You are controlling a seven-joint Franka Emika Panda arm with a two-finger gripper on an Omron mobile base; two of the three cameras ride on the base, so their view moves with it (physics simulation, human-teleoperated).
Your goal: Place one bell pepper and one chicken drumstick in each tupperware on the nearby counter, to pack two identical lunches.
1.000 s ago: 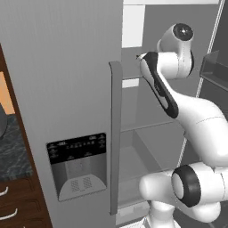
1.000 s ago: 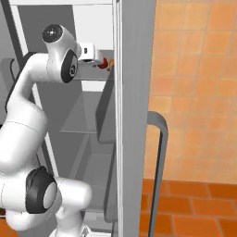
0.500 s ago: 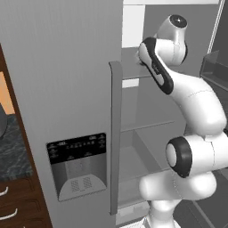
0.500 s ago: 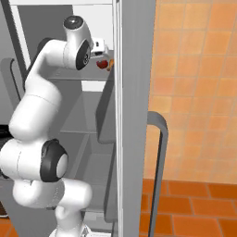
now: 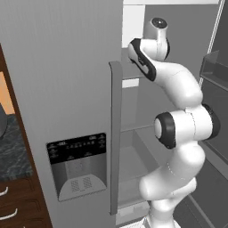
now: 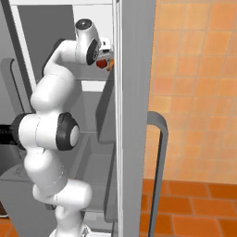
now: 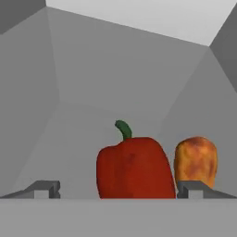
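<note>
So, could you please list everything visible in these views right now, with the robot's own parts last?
Glossy red bell pepper with green stem: one, red, upright on the grey fridge shelf, between the tool's fingertips in the hand view.
Orange-brown chicken drumstick: one, orange-brown, just beside the pepper on the same shelf.
Grey fridge: one, grey, with a door handle and a dark dispenser panel; its other door stands open.
Dark marbled stone counter: one, black-grey, over brown drawers, at the left edge of the left base view.
Orange tiled wall and floor: orange, beside the fridge.
White robot arm: one, white with dark joints, reaching into the upper fridge.
Tool: one, dark fingertips, open, at the pepper.
</note>
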